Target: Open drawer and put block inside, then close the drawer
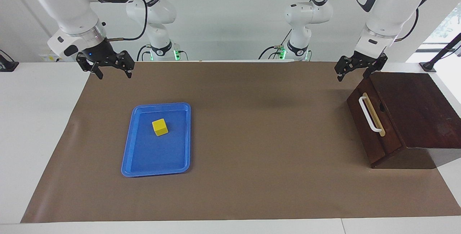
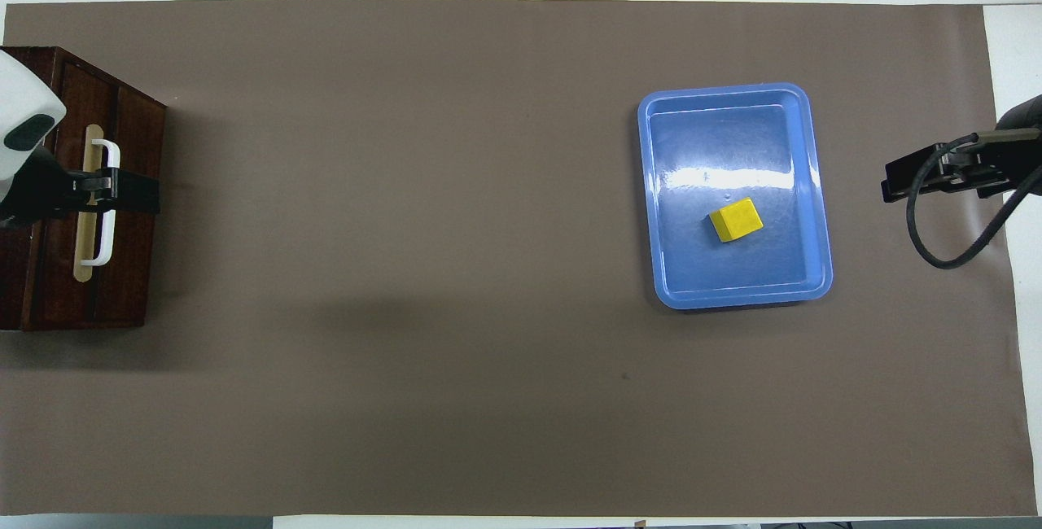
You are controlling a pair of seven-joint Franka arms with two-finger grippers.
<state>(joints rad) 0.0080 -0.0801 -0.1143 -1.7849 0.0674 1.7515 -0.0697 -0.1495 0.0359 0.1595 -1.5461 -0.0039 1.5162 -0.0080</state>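
Note:
The drawer (image 1: 362, 129) is shut in its dark wooden box (image 1: 414, 108) at the left arm's end of the table, its white handle (image 1: 370, 114) facing the middle. My left gripper (image 1: 354, 72) hangs open and empty in the air above the drawer front, touching nothing. Seen from above, the left gripper (image 2: 122, 191) lies across the handle (image 2: 106, 244). The block (image 1: 160, 127), a small yellow cube, sits in a blue tray (image 1: 155, 170) toward the right arm's end. My right gripper (image 1: 114, 72) waits open and empty, raised over the mat's edge beside the tray.
A brown mat (image 1: 259, 136) covers most of the white table. In the overhead view the block (image 2: 736, 220) lies in the half of the tray (image 2: 737, 299) nearer the robots. The right gripper (image 2: 936, 175) trails a black cable loop.

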